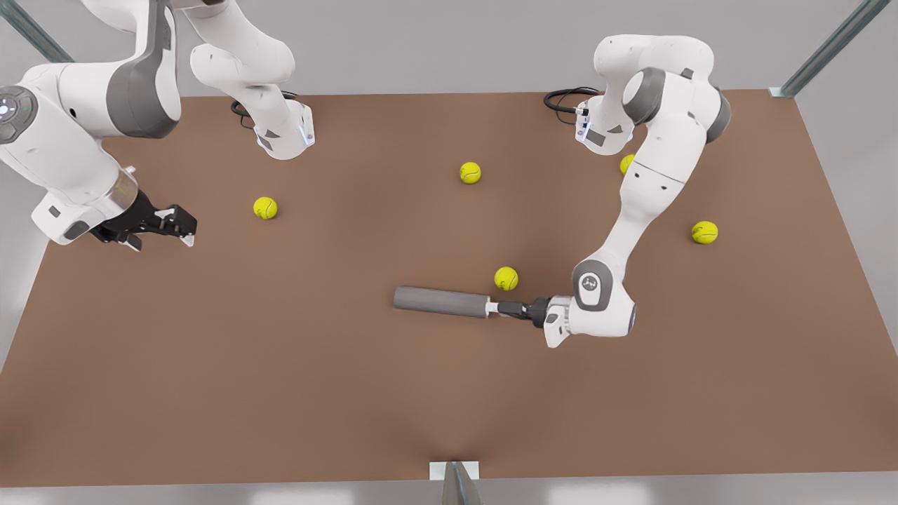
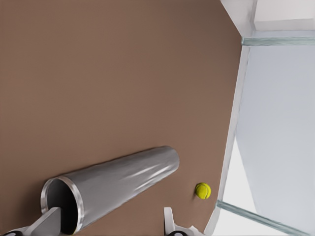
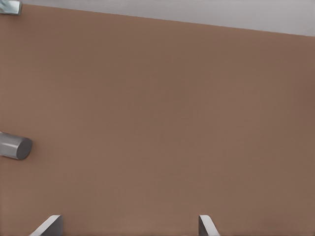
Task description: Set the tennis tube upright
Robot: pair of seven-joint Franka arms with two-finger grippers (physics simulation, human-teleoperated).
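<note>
The tennis tube (image 1: 440, 301) lies flat on the brown table, a slim grey cylinder pointing across the front view. My left gripper (image 1: 494, 306) sits at the end of the tube on the front view's right. In the left wrist view that end is the tennis tube's (image 2: 123, 179) open, silver-rimmed mouth. The left gripper (image 2: 109, 223) is open: one finger overlaps the mouth's rim, the other stands well clear of the tube's side. My right gripper (image 1: 184, 228) waits open at the front view's far left, above the table. Its wrist view catches the tennis tube's (image 3: 15, 146) closed end far off.
Several tennis balls lie about: one (image 1: 506, 278) just behind the tube's open end, others at mid-back (image 1: 470, 172), left (image 1: 265, 207) and right (image 1: 704, 232). A ball (image 2: 203, 190) lies near the table edge in the left wrist view. Metal frame posts (image 1: 454, 480) stand at the edges.
</note>
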